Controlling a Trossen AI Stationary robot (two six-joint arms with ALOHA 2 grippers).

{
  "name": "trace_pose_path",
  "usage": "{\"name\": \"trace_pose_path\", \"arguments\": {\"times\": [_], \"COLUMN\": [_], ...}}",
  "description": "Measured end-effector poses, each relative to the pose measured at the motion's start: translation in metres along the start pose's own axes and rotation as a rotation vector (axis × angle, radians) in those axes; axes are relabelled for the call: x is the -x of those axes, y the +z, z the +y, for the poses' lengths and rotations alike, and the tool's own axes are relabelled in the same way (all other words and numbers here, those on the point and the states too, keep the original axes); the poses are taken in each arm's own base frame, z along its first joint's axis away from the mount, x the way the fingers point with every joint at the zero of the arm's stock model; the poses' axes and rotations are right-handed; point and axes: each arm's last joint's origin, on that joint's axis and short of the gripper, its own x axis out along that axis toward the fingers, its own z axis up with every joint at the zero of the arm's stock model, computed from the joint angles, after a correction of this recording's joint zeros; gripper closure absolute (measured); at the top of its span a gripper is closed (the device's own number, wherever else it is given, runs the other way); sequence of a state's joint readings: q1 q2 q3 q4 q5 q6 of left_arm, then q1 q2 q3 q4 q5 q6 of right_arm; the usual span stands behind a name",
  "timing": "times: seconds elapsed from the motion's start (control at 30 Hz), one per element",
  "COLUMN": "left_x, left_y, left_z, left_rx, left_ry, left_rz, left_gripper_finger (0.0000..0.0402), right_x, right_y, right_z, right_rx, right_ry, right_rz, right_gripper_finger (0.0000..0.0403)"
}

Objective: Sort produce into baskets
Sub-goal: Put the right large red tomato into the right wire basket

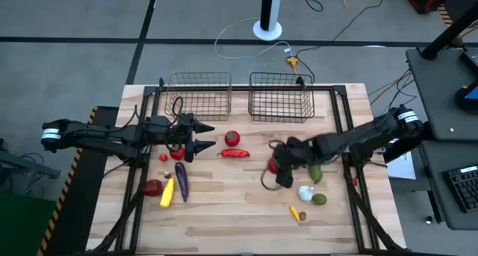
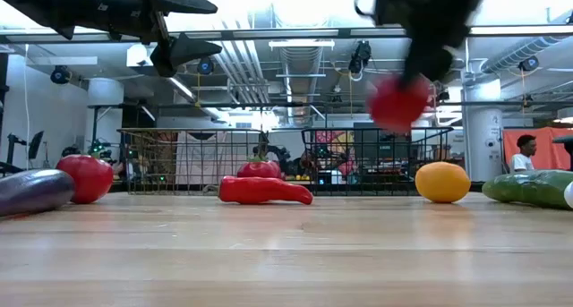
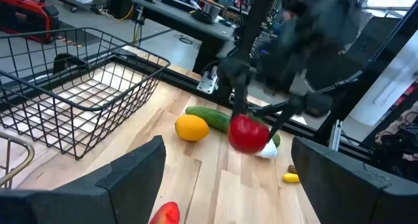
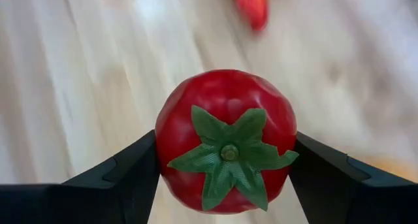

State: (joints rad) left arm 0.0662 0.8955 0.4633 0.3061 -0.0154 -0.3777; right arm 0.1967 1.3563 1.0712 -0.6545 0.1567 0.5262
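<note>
Tomato (image 4: pixel 226 140), red with a green leafy top, sits clamped between the right gripper (image 1: pixel 278 169) jaws, lifted clear of the desk (image 1: pixel 239 219). Just beside those jaws lie a cucumber (image 3: pixel 210 117), an orange (image 3: pixel 191 127) and a white garlic (image 1: pixel 305 192); a red pepper (image 1: pixel 236 154) and a second tomato (image 1: pixel 232 138) lie farther toward the left gripper (image 1: pixel 203 136). Its jaws stand apart and empty above the desk, near an eggplant (image 1: pixel 181 178) and corn (image 1: pixel 167 192). Two wire baskets (image 1: pixel 199 96) stand beyond, at the desk's far edge.
</note>
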Motion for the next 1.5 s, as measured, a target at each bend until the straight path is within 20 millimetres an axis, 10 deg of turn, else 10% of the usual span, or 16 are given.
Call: {"name": "trace_pose_path", "arguments": {"times": [0.3, 0.57, 0.83, 1.5], "left_x": [0.000, 0.000, 0.000, 0.000], "left_y": [0.000, 0.000, 0.000, 0.000], "left_z": [0.000, 0.000, 0.000, 0.000], "left_rx": [0.028, 0.028, 0.028, 0.024], "left_ry": [0.000, 0.000, 0.002, 0.002], "left_rz": [0.000, 0.000, -0.001, -0.001], "left_gripper_finger": [0.0088, 0.0088, 0.0088, 0.0088], "right_x": [0.059, 0.078, 0.040, -0.033], "right_y": [0.090, 0.113, 0.105, 0.097], "right_z": [-0.059, -0.159, -0.232, -0.272], "right_rx": [-0.078, -0.336, -0.515, -0.313], "right_ry": [-0.090, -0.313, -0.401, -0.390], "right_rz": [-0.227, -0.290, -0.106, 0.251], "right_gripper_finger": [0.0122, 0.0121, 0.0120, 0.0119]}}
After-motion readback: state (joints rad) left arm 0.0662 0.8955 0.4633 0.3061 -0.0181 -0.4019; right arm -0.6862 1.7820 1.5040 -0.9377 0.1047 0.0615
